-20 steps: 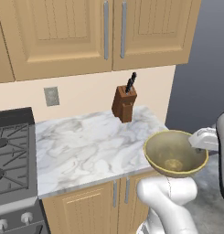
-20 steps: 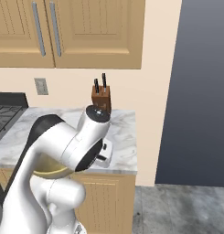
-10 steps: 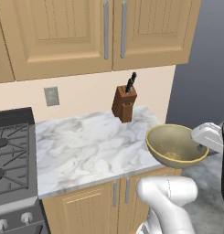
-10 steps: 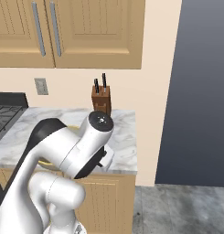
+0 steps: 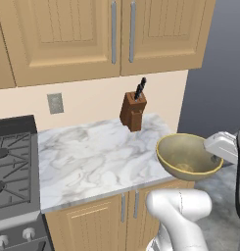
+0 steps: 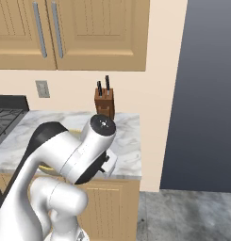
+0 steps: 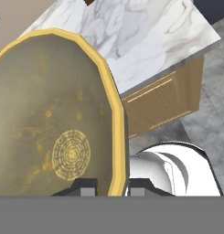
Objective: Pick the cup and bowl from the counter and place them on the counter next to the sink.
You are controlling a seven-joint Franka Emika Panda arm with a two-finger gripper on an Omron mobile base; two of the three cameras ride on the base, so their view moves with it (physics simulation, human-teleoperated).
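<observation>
Gripping: the gripper [image 7: 111, 186] is clamped on the rim of the bowl [image 5: 187, 156], one finger inside the wall and one outside.
Bowl position: it hangs in the air off the front right corner of the counter [image 5: 94, 157], touching nothing else.
Handling: it looks rigid and wide, probably slick; a rim pinch leaves it prone to tilting.
Far: the knife block [image 5: 132, 110] stands at the wall.

Place: a kitchen in a home
Counter [image 5: 92, 157]: white marble with grey lines; light wood doors under it
Cupboards [image 5: 107, 34]: light wood with long grey handles; high on the wall above the counter
Stove [image 5: 9, 171]: black; just left of the counter
Knife block [image 5: 132, 111]: brown; at the back of the counter
</observation>
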